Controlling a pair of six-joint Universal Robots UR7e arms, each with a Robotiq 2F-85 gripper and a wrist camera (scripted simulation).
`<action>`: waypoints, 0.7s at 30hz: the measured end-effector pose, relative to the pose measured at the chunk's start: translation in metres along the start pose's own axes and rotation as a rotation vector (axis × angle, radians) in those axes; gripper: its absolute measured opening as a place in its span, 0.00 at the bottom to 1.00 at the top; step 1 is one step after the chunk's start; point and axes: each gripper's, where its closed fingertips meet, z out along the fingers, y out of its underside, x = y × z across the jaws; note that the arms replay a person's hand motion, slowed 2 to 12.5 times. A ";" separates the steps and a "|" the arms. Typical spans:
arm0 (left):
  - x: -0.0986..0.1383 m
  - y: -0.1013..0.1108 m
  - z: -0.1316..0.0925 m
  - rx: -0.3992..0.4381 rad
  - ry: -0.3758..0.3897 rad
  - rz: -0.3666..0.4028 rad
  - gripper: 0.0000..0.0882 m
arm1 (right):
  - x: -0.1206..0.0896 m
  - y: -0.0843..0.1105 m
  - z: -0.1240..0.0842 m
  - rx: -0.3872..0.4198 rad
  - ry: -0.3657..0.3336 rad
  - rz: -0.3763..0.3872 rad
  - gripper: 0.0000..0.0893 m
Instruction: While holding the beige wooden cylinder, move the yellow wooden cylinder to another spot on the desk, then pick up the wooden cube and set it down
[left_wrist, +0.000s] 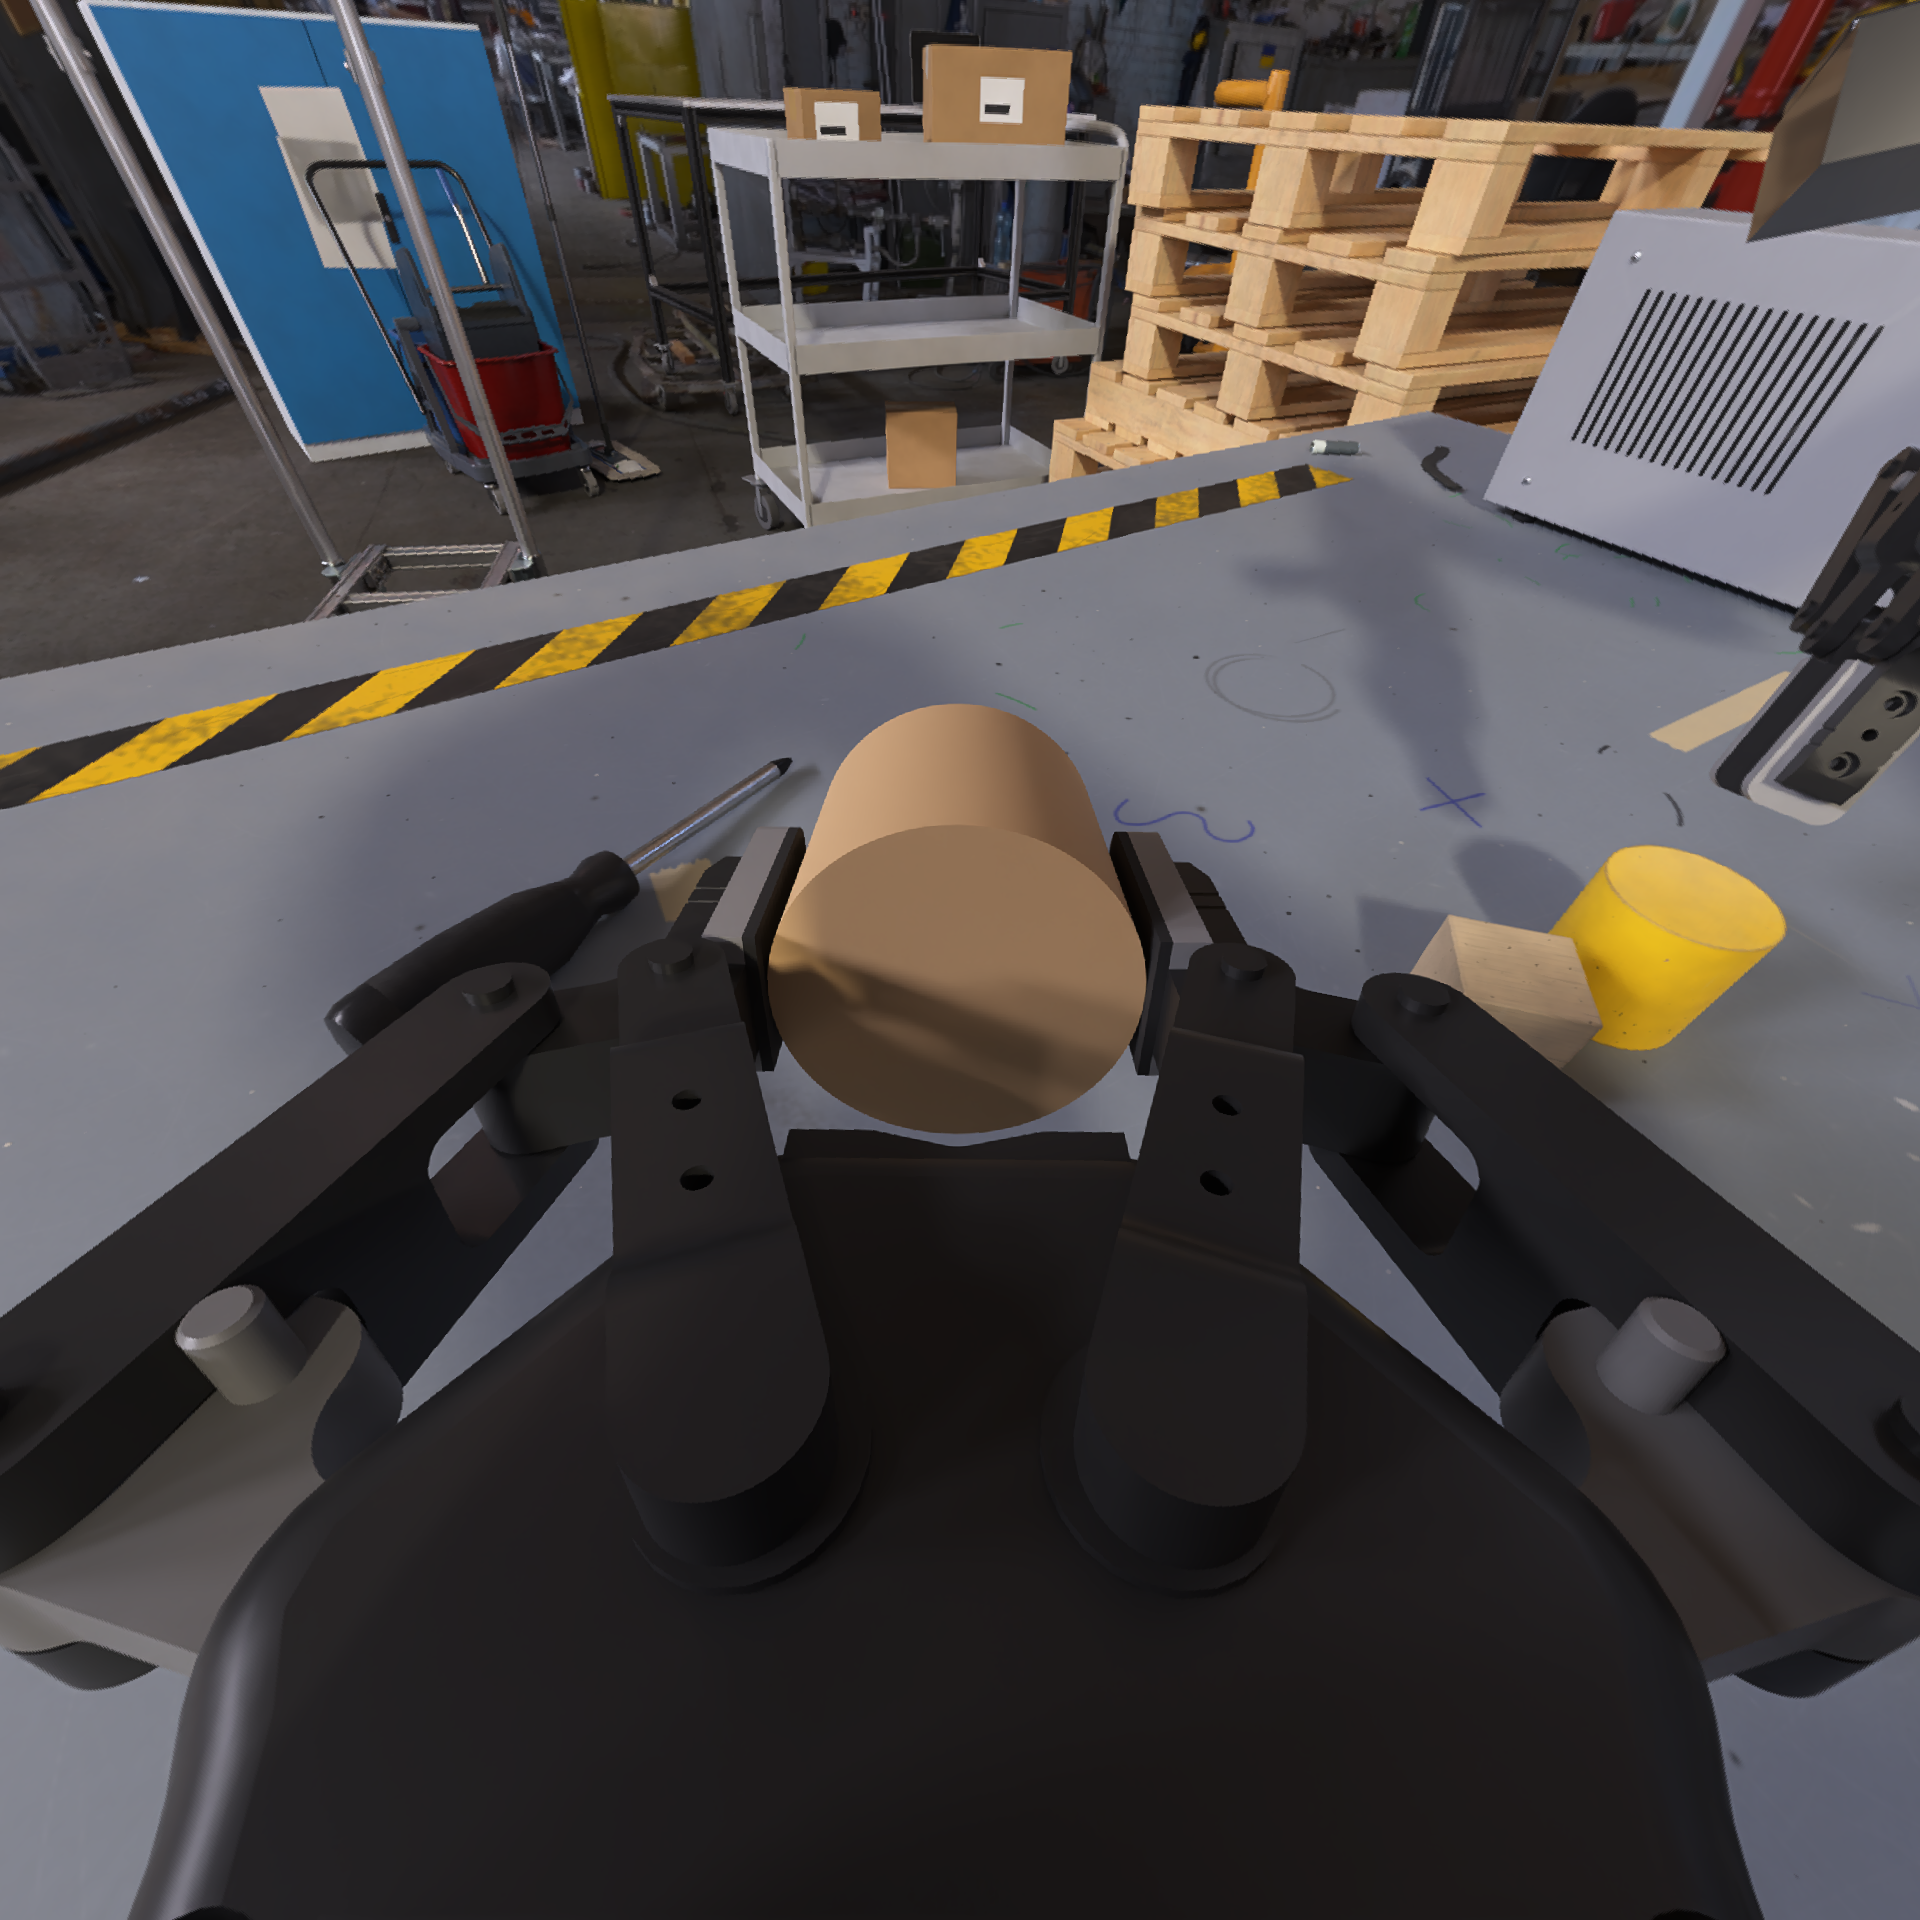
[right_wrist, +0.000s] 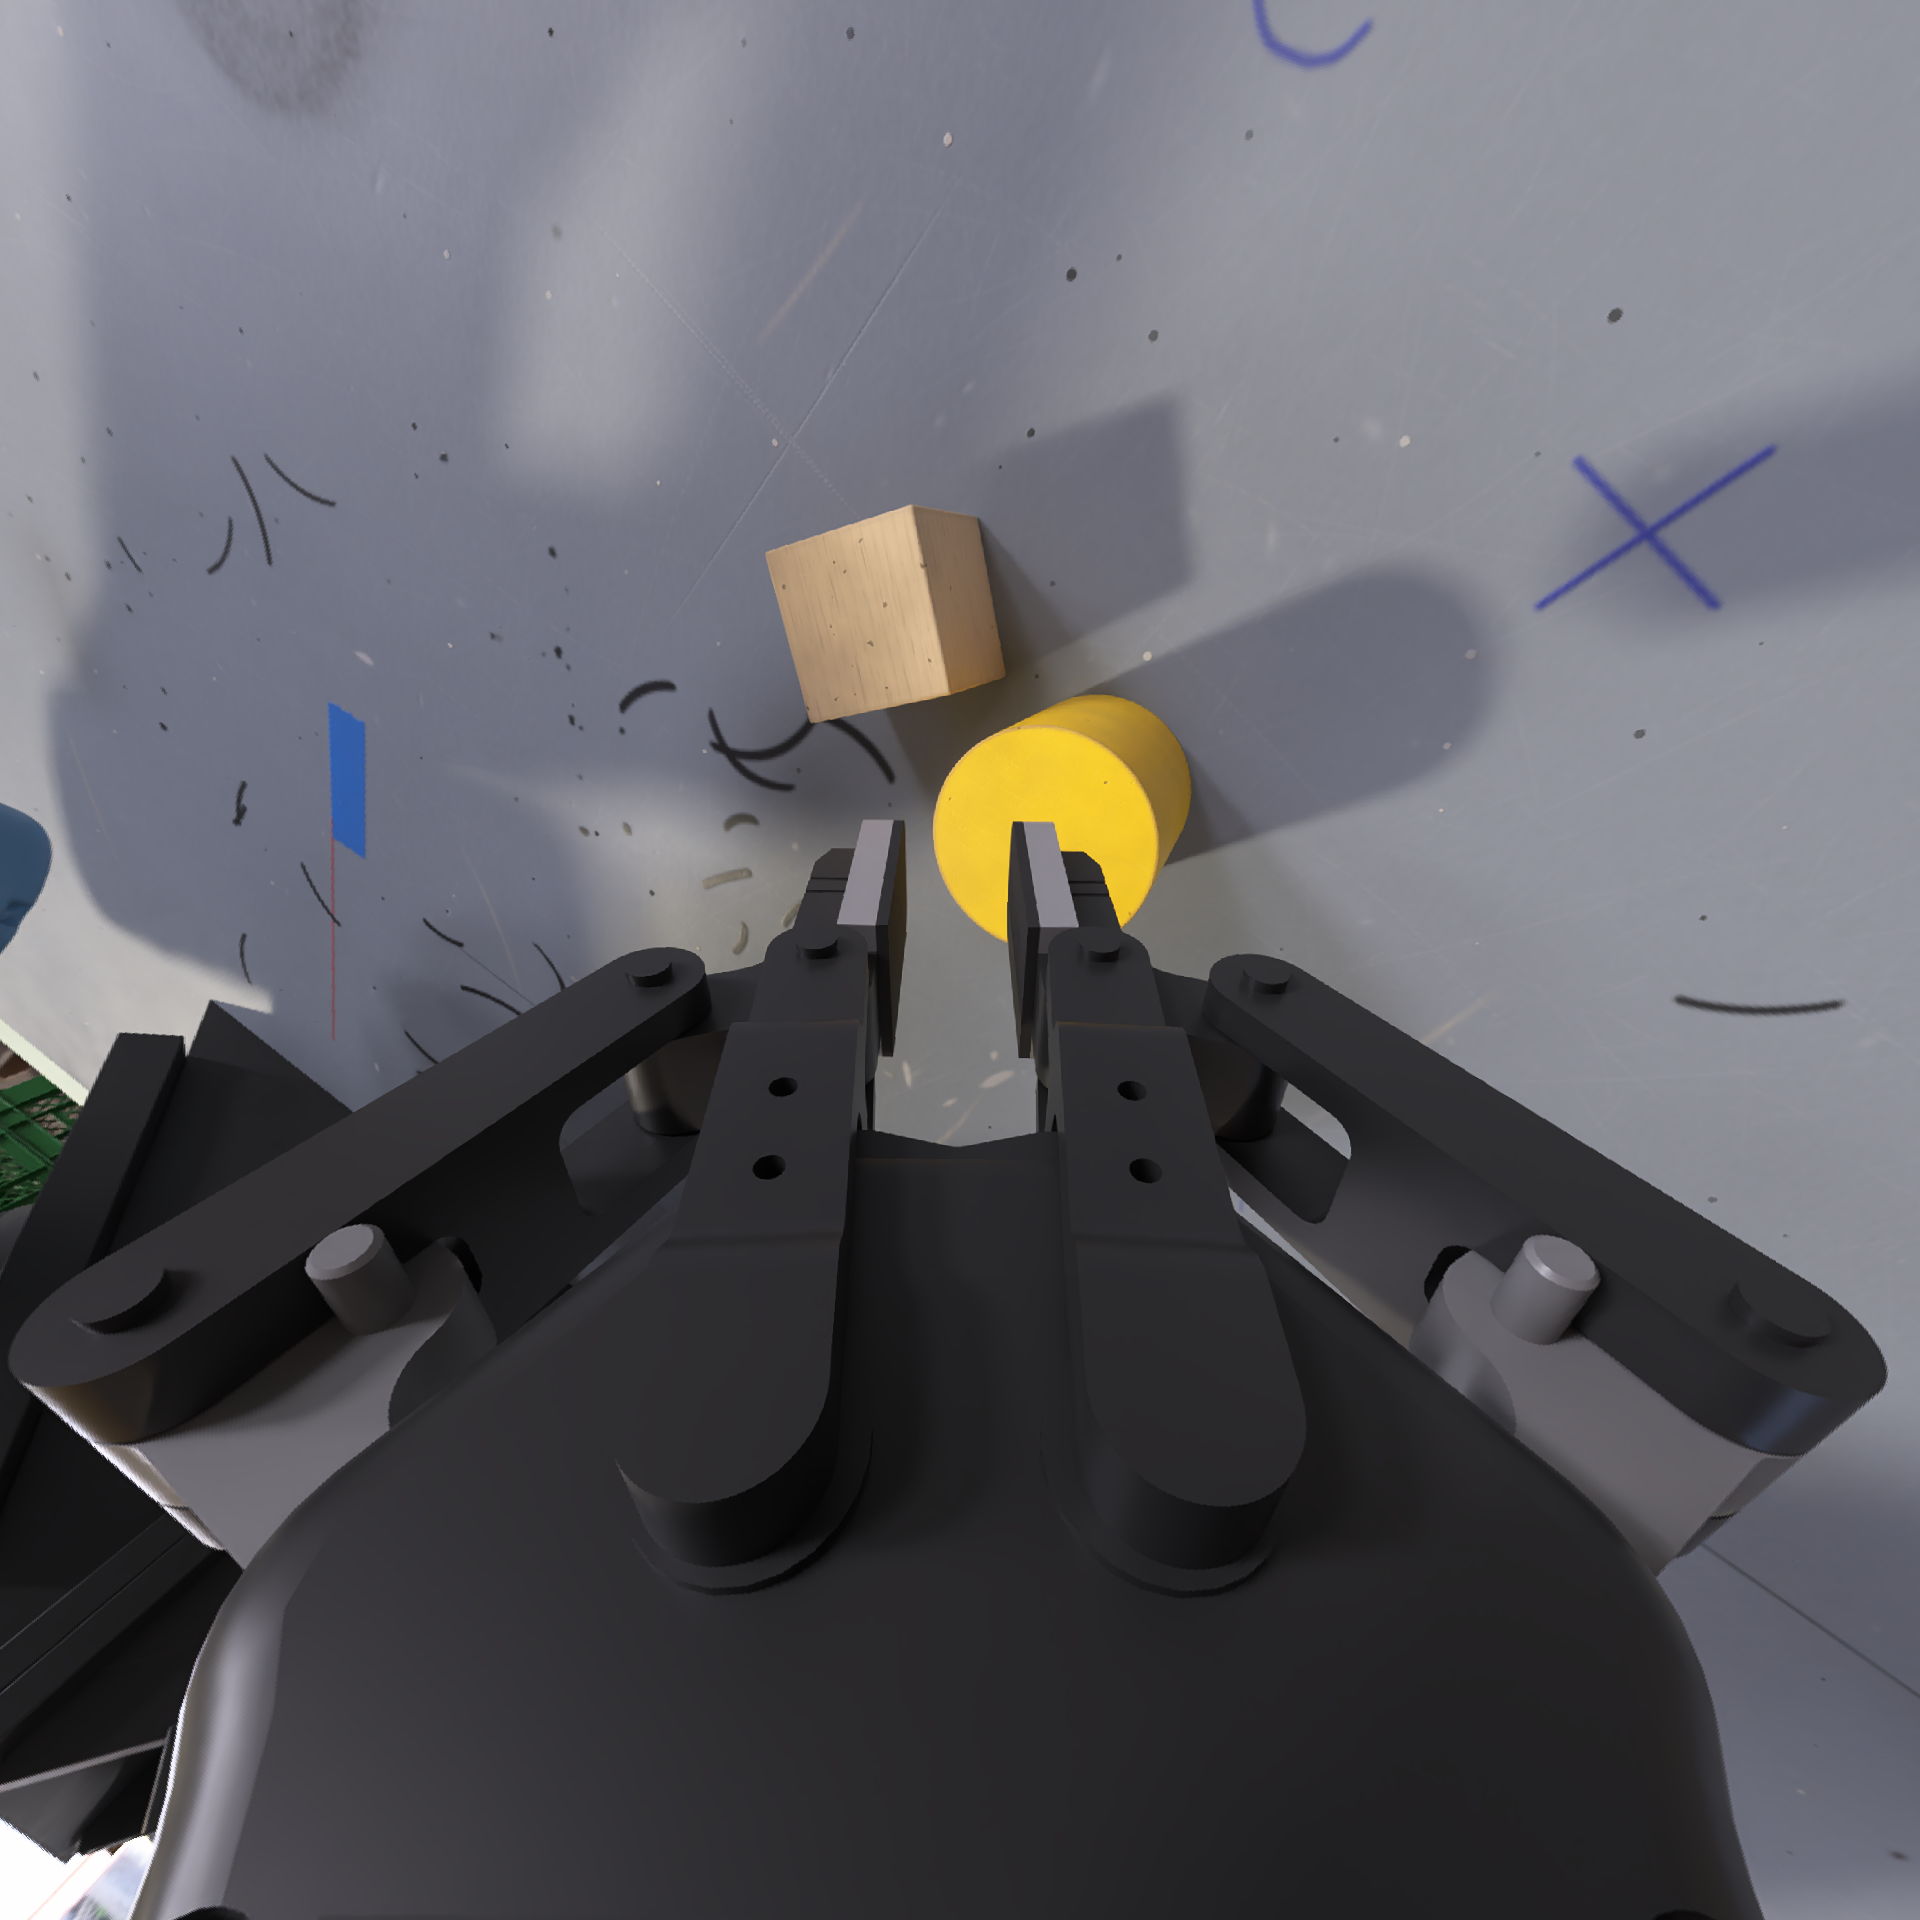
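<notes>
- One part of the job is in place: my left end effector (left_wrist: 956, 914) is clamped on the beige wooden cylinder (left_wrist: 956, 935), a pad pressed against each side of it, and I judge the piece lifted clear of the worktop (left_wrist: 416, 1039).
- Nothing grips the yellow wooden cylinder (right_wrist: 1060, 800); it stands upright on the worktop, and from these views alone I cannot say whether it sits at its starting spot or at a new one.
- My right end effector (right_wrist: 956, 883) hangs above it with its fingers parted by a narrow gap and nothing between them. That gap looks too small to take the cylinder, so it is neither closed tight nor spread for a grasp.
- The wooden cube (right_wrist: 883, 613) rests on the worktop just beside the yellow piece. In the left wrist view they seem to touch; in the right wrist view a slim gap shows.
- A screwdriver (left_wrist: 540, 914) lies on the worktop off to the side of the held cylinder, out of the way.
- My reading: the hold is secured, and picking up and setting down the cube remains; the yellow move I cannot confirm as done.
</notes>
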 end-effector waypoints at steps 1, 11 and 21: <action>-0.001 0.000 0.000 -0.002 -0.003 0.001 0.58 | 0.001 0.000 0.000 0.002 0.003 -0.003 0.20; -0.004 0.002 0.001 -0.008 -0.016 0.014 0.58 | 0.014 -0.007 -0.018 0.096 0.003 -0.028 0.20; -0.001 0.002 0.003 0.004 -0.009 0.044 0.58 | 0.018 -0.011 -0.050 0.309 -0.075 -0.106 0.20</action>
